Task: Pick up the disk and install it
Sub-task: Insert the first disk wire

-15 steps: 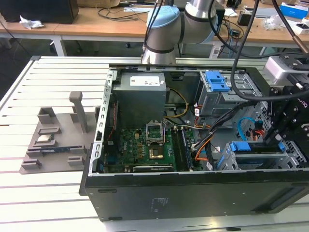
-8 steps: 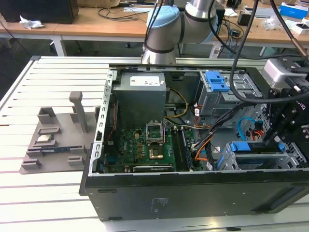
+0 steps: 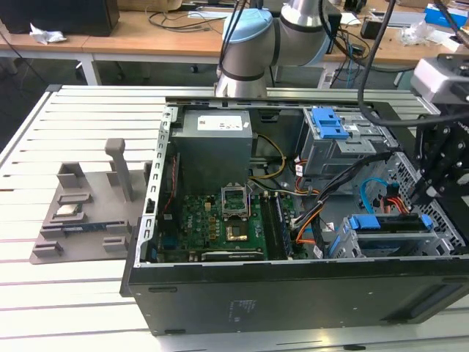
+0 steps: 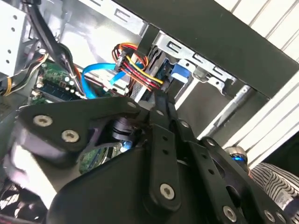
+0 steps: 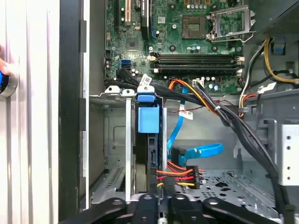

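First wrist view: the disk [image 5: 148, 154] stands on edge in the drive cage [image 5: 114, 140] of the open computer case [image 5: 70, 116], its blue plastic frame [image 5: 148, 120] topmost, with red, yellow and black power wires [image 5: 180, 175] plugged at its end. In the exterior view the disk [image 3: 388, 224] sits in the near right corner of the case, right of the motherboard [image 3: 220, 227]. Judged rigid, moderately heavy and shock-sensitive, with smooth metal faces; the blue frame edges offer the safer hold. The gripper [image 5: 161, 205] hovers just beside the disk's cabled end; its fingers are nearly together. Blue data cables [image 5: 201, 151] loop nearby.
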`<state>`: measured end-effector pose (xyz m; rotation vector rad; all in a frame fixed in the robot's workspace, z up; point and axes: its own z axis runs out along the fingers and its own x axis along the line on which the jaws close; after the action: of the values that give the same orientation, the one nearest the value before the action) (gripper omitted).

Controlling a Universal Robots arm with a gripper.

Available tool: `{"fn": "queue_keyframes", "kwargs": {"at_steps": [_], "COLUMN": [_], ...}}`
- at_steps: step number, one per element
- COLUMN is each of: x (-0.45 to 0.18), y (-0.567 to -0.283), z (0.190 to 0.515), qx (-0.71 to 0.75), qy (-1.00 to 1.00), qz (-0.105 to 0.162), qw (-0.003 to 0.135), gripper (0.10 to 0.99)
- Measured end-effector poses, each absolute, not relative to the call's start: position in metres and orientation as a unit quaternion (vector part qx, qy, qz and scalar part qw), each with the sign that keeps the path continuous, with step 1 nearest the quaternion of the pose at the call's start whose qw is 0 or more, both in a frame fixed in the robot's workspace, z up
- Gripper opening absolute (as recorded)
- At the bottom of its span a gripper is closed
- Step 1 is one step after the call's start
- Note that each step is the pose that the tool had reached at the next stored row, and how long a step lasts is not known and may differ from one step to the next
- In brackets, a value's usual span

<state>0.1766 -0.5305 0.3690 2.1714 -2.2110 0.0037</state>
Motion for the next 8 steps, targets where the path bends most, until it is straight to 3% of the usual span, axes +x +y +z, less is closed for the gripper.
{"fn": "queue_keyframes", "kwargs": {"at_steps": [2,8], "x": [0.177,0.177], "y": [-0.529,-0.529], "z": [0.379,0.388], "qx": [0.701,0.701], "qy": [-0.713,-0.713], "qz": [0.001,0.001], "qw": [0.021,0.021], "gripper": [0.102,0.106]}}
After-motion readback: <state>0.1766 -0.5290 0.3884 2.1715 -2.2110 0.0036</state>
